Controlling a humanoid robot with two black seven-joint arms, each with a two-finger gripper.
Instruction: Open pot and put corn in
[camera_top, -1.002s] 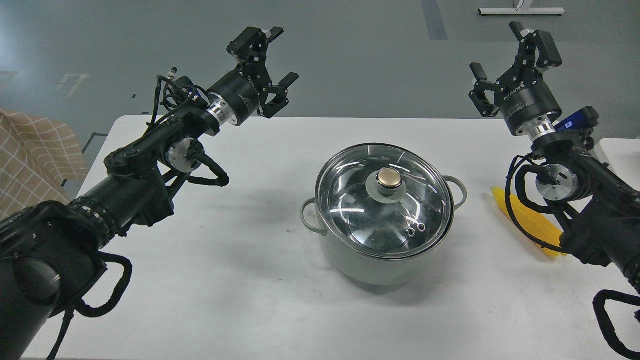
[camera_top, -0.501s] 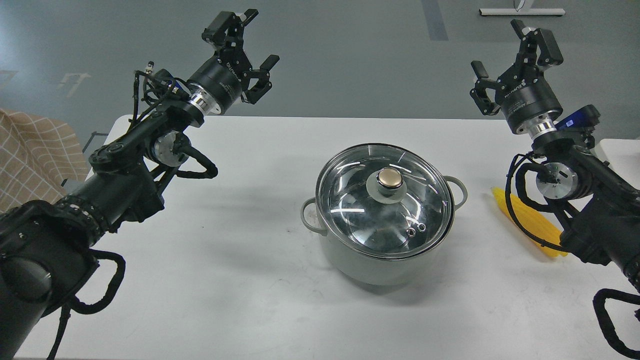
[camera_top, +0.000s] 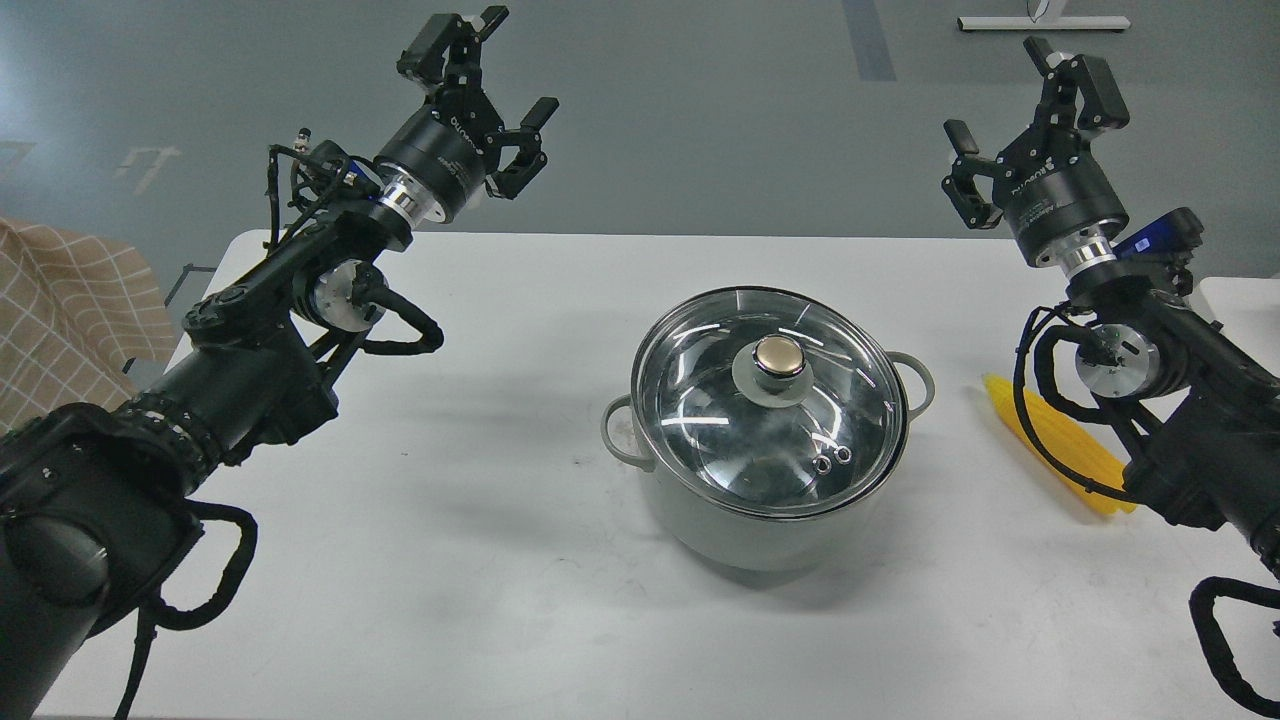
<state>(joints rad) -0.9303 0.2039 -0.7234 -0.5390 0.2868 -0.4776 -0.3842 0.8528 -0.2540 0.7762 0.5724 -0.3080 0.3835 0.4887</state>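
Note:
The pale grey-green pot (camera_top: 740, 520) stands in the middle of the white table (camera_top: 480, 560). A glass lid (camera_top: 700, 400) with a gold knob (camera_top: 779, 355) covers it. The yellow corn (camera_top: 1070, 452) lies on the table to the right of the pot, partly hidden behind my right arm. My left gripper (camera_top: 490, 70) is open and empty, raised beyond the table's far left edge. My right gripper (camera_top: 1020, 105) is open and empty, raised at the far right, above and behind the corn.
A checked beige cloth (camera_top: 60, 310) shows at the left edge, off the table. A second white surface (camera_top: 1240, 300) adjoins at the right. The grey floor lies beyond the table's far edge.
My left gripper has swung left and up, away from the pot, and has turned slightly. My right gripper has barely moved. The pot, lid and corn have not moved.

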